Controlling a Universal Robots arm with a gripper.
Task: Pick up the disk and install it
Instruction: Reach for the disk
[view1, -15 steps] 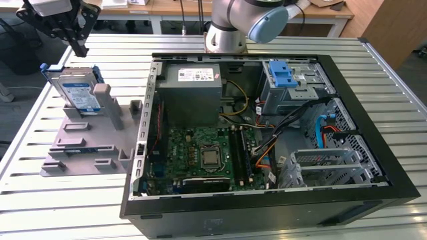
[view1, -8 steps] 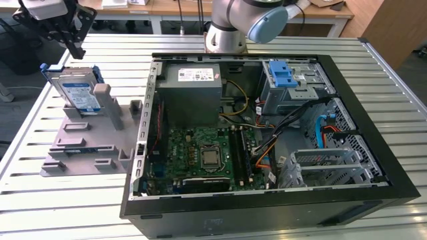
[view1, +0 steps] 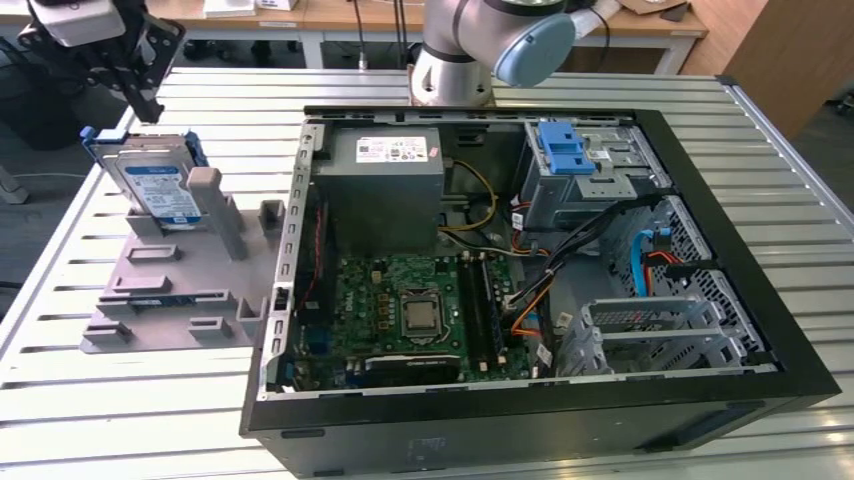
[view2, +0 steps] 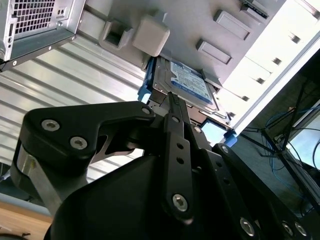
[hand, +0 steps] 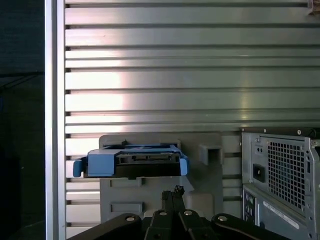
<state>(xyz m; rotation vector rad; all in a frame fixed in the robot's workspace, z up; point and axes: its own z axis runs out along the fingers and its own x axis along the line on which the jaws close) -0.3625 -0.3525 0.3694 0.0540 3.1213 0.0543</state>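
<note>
The disk (view1: 156, 188) is a silver drive with a blue-and-white label in a blue plastic frame. It stands tilted against a post of the grey holder (view1: 167, 285) at the exterior view's left. In the first wrist view the disk (hand: 132, 162) shows edge-on; in the second wrist view the disk (view2: 187, 82) shows its label. My gripper (view1: 142, 105) hangs just above and behind the disk, apart from it. Its fingertips (hand: 173, 193) are pressed together with nothing between them, and the gripper (view2: 171, 97) points at the disk's edge.
The open black computer case (view1: 534, 420) lies to the exterior view's right of the holder, with a grey power supply (view1: 387, 185), a green motherboard (view1: 414, 310) and a drive cage with a blue latch (view1: 567, 150). The slatted metal table (view1: 134, 410) lies beneath.
</note>
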